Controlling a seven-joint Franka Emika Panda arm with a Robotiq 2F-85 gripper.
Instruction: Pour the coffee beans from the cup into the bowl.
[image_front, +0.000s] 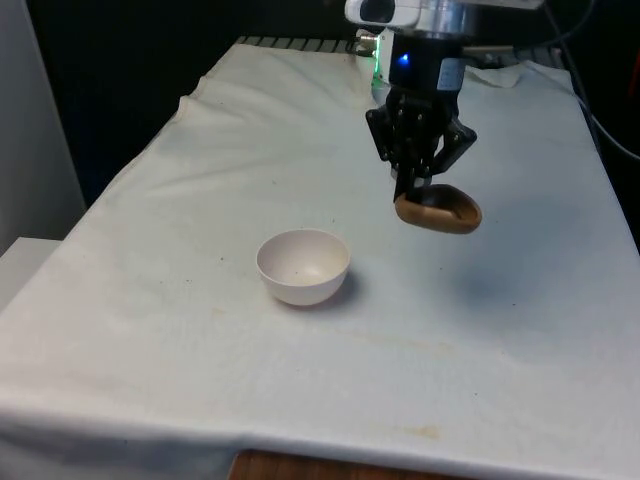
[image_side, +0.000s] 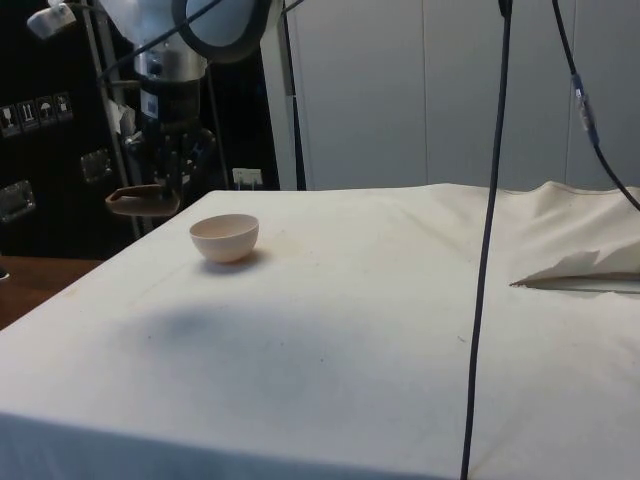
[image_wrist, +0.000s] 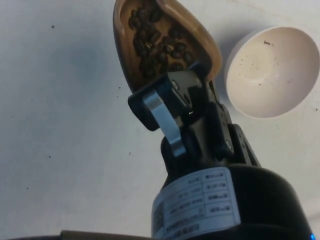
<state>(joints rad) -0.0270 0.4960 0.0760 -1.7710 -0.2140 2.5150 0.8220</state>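
A shallow brown cup (image_front: 438, 209) hangs in the air, gripped by its rim in my gripper (image_front: 418, 188), which is shut on it. The wrist view shows dark coffee beans (image_wrist: 152, 37) lying inside the cup (image_wrist: 165, 40), which is held roughly level. A pale pinkish bowl (image_front: 303, 266) sits on the white cloth, to the front view's left of the cup and slightly farther from the front camera. The bowl (image_wrist: 271, 70) holds only a few dark specks. In the side view the cup (image_side: 143, 200) hangs beside the bowl (image_side: 225, 237), a little above its rim height.
The white cloth (image_front: 200, 330) covers the table, with wide bare cloth around the bowl. A black cable (image_side: 485, 260) hangs down through the side view. A fold of cloth (image_side: 585, 265) lies at the side view's right.
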